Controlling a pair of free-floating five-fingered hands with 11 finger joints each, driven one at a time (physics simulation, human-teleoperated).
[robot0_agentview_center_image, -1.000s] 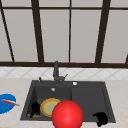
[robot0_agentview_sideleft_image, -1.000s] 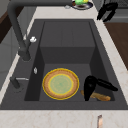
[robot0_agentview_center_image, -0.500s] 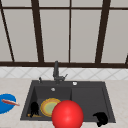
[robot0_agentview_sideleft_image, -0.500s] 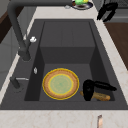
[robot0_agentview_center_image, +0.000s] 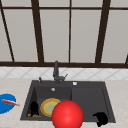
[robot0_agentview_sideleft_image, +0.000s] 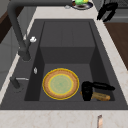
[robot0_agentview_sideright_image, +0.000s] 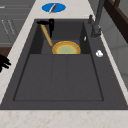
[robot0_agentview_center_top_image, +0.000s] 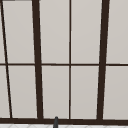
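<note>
Front view: one dark sink (robot0_agentview_center_image: 87, 100) is sitting under a window; one left hand (robot0_agentview_center_image: 34, 108) is reaching into its left basin, beside one yellow plate (robot0_agentview_center_image: 49, 106); one red ball (robot0_agentview_center_image: 67, 115) is sitting in front; one right hand (robot0_agentview_center_image: 101, 118) is hanging at the sink's right front corner, whether clenched I cannot tell; one blue plate (robot0_agentview_center_image: 5, 103) is lying on the counter. Left side view: the left hand (robot0_agentview_sideleft_image: 88, 89) is open at one wooden stick (robot0_agentview_sideleft_image: 100, 96) just beside the yellow plate (robot0_agentview_sideleft_image: 60, 83). Right side view: the stick (robot0_agentview_sideright_image: 46, 35) is leaning tilted against the basin wall.
</note>
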